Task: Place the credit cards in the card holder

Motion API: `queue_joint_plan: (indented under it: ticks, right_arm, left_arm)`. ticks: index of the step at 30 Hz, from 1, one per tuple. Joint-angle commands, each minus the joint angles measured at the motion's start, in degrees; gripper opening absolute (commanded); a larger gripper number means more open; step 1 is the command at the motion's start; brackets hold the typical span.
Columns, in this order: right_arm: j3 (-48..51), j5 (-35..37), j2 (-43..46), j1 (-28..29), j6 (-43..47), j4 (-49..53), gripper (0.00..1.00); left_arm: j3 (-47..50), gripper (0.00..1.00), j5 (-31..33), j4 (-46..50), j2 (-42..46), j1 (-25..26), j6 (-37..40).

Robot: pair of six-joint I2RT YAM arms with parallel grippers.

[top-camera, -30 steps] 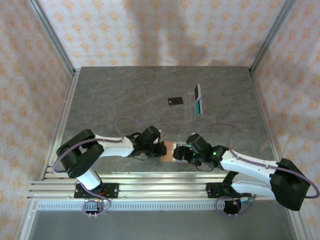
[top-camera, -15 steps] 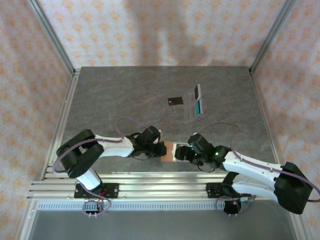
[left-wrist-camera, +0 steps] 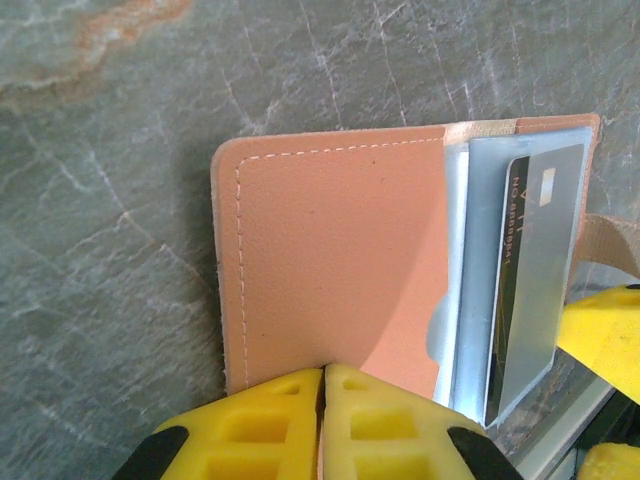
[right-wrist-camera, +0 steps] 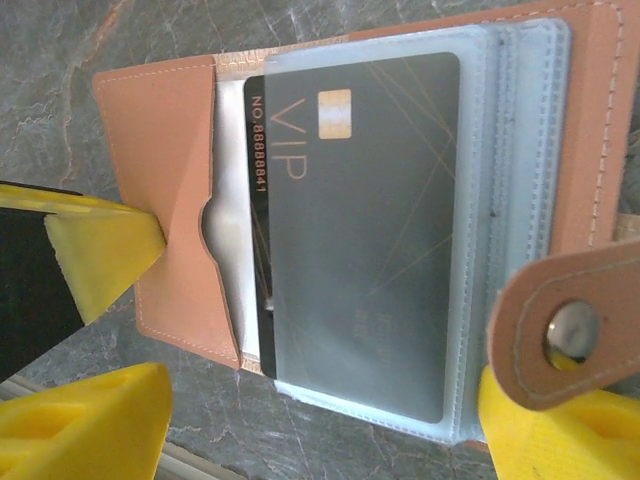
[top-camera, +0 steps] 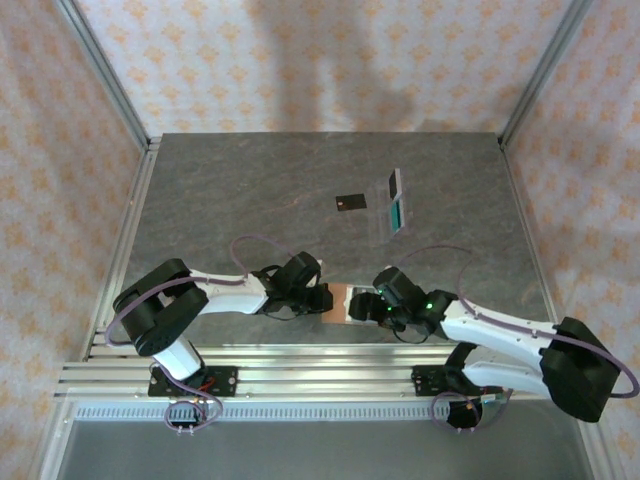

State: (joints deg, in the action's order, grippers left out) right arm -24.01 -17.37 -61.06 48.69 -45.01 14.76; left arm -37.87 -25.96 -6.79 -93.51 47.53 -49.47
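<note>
Left gripper (left-wrist-camera: 323,385) clamped on tan leather card holder (left-wrist-camera: 330,260) flap; right gripper (right-wrist-camera: 320,425) spread apart astride it. Snap strap (right-wrist-camera: 560,320) overlaps clear sleeves (right-wrist-camera: 470,200); black plastic card (top-camera: 349,202) and teal plastic card (top-camera: 397,213) lie far back.

Card holder (top-camera: 338,300) at near edge of table (top-camera: 220,200), between left gripper (top-camera: 322,298) and right gripper (top-camera: 362,305), one card (right-wrist-camera: 365,230) in its sleeve; loose cards (top-camera: 350,202) well behind.

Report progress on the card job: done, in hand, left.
Done: a VIP card sits mostly inside the card holder. In hand: the left gripper is shut on the holder's flap; the right gripper is open beside it. Left: the black card, teal card and a third card lie on the table.
</note>
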Motion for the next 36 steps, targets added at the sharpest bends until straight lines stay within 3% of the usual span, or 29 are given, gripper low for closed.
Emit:
queue_joint_plan:
  ticks: [1,20,36]
  right_arm:
    - [-1.0,-0.1,-0.8,-0.3,0.8,-2.0,0.78]
    - [-2.4,1.6,1.9,-0.4,2.8,1.6,0.68]
    - [-2.2,-3.8,1.8,-0.4,6.4,-5.6,0.64]
  left_arm:
    - [2.2,0.1,2.2,6.9,-3.4,0.1,0.0]
    - [1.9,0.1,1.8,6.9,-3.9,0.2,0.2]
    - [1.4,0.1,1.1,7.1,-3.5,0.1,0.3]
